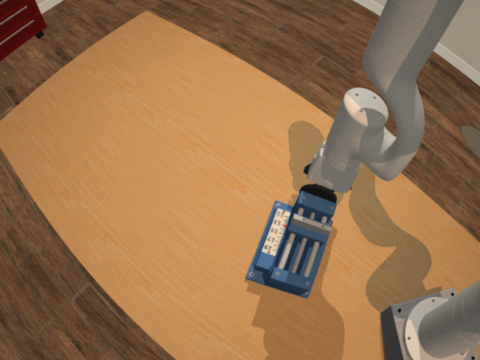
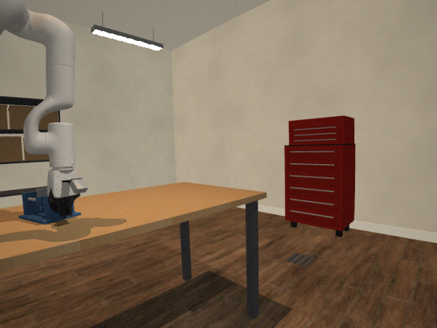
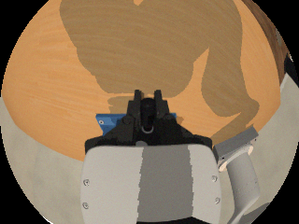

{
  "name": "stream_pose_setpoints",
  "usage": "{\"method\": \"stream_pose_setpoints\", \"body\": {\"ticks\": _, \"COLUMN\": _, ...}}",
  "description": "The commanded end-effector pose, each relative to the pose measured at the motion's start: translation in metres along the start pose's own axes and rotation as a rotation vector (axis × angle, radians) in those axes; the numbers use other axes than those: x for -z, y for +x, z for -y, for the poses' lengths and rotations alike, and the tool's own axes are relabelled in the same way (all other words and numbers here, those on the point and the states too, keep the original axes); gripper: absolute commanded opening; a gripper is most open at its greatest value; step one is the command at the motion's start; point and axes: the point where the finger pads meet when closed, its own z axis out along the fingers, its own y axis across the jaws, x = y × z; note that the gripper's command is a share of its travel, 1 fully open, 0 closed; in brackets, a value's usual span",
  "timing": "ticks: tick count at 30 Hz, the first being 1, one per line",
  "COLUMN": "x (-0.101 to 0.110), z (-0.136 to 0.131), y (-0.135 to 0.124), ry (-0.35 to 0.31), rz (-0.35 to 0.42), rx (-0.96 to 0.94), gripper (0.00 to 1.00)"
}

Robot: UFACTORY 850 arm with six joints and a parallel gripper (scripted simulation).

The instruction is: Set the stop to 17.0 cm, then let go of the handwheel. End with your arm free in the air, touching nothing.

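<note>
One gripper [image 1: 329,184] [image 2: 64,212] [image 3: 147,98], clamped on handwheel knob [image 3: 148,108], at end of blue frame [image 1: 264,260] [image 2: 33,218] [image 3: 108,120]. Stop [image 1: 312,223] sits toward frame's wheel end, pointer near 13; off-arc turning could slip the knob, early release leaves it short.

overhead top, room-wide exterior, close downward wrist

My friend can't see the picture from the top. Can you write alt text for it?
A gray robot arm reaches down to the black handwheel of a blue screw stop on a wooden table; its red pointer is near 13.
</note>
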Motion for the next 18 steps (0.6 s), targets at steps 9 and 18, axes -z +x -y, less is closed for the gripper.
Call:
{"method": "stream_pose_setpoints", "body": {"ticks": 9, "x": 0.001, "z": 0.019, "y": 0.000, "ry": 0.012, "rz": -0.003, "rx": 0.000, "gripper": 0.06}}
{"method": "stream_pose_setpoints", "body": {"ticks": 18, "x": 0.006, "z": 0.029, "y": 0.000, "ry": 0.012, "rz": -0.003, "rx": 0.000, "gripper": 0.06}}
